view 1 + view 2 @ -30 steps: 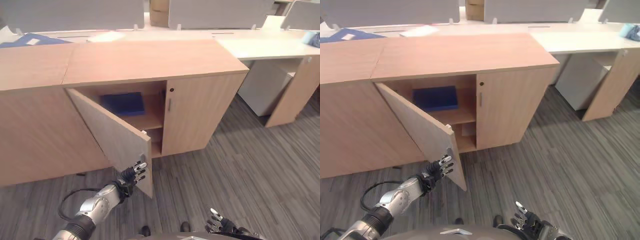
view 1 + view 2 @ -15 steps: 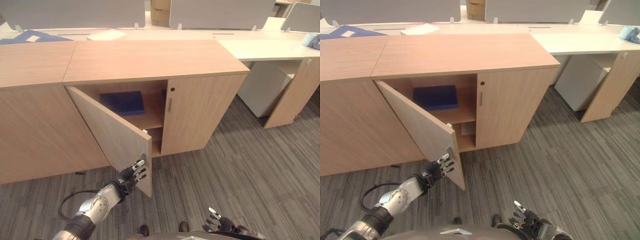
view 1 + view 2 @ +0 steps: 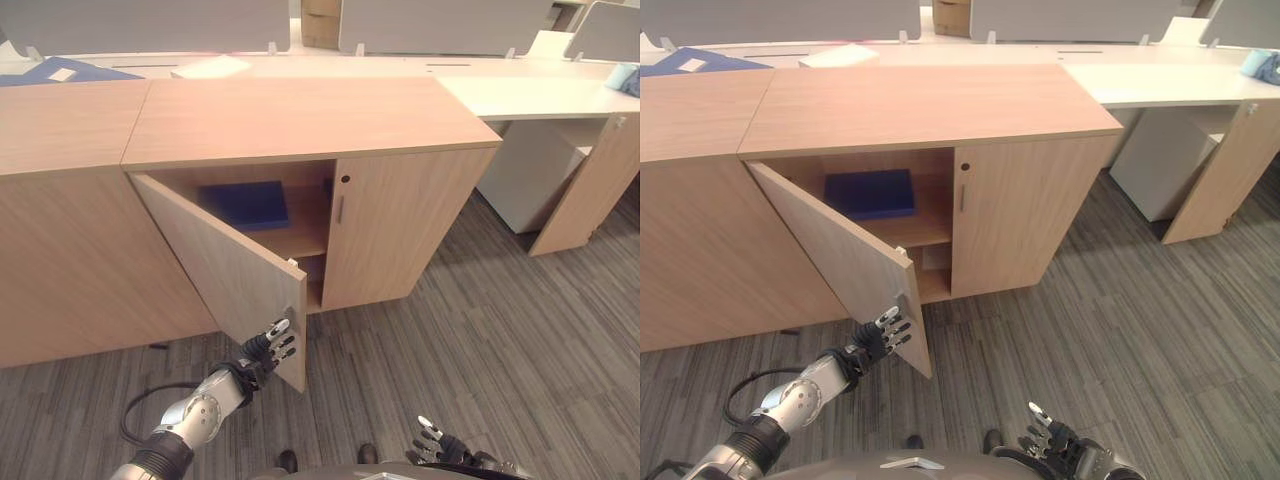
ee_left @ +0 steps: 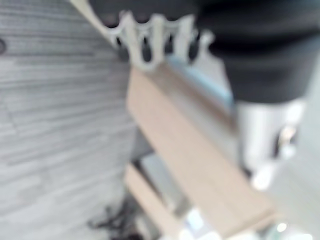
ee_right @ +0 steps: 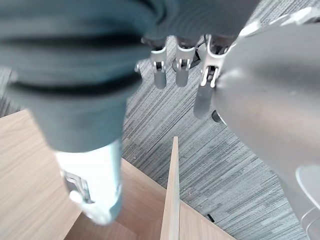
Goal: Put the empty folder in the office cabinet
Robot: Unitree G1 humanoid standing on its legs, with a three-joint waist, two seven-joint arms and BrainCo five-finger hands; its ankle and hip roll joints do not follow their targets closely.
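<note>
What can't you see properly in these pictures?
- Lower shelf of the cabinet: hidden behind the open door in both eye views.
- Blue folder: its left part is behind the door.
- Left hand: whether it touches the door is unclear; the left wrist view is blurred.
- Right hand: cut off at the bottom edge.

White desk, grey carpet floor

Grey striped carpet floor spreads before a run of low light-wood units, behind which stand grey partition screens, while to the right of the units a pale desk on a wooden side panel shelters a white pedestal.
</note>
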